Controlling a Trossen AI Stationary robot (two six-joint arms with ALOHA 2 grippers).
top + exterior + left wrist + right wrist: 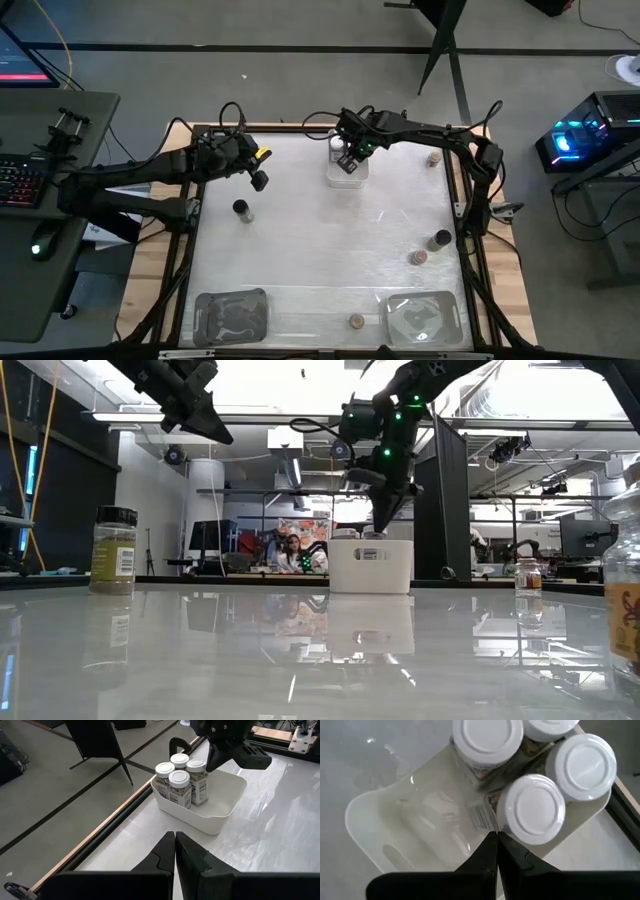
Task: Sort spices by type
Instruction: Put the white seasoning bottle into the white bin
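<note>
- Right hand is pinched together, holding nothing, just above four white-topped jars packed in the white tray at the table's far edge.
- Left hand is together too, empty, up over the table.
- Black-topped jar stands near it; brown-topped jars scattered well apart.

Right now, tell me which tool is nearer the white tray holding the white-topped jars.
Right. The right tool hangs shut directly over the white tray and its jars; the left tool sits shut well off to the tray's side.
</note>
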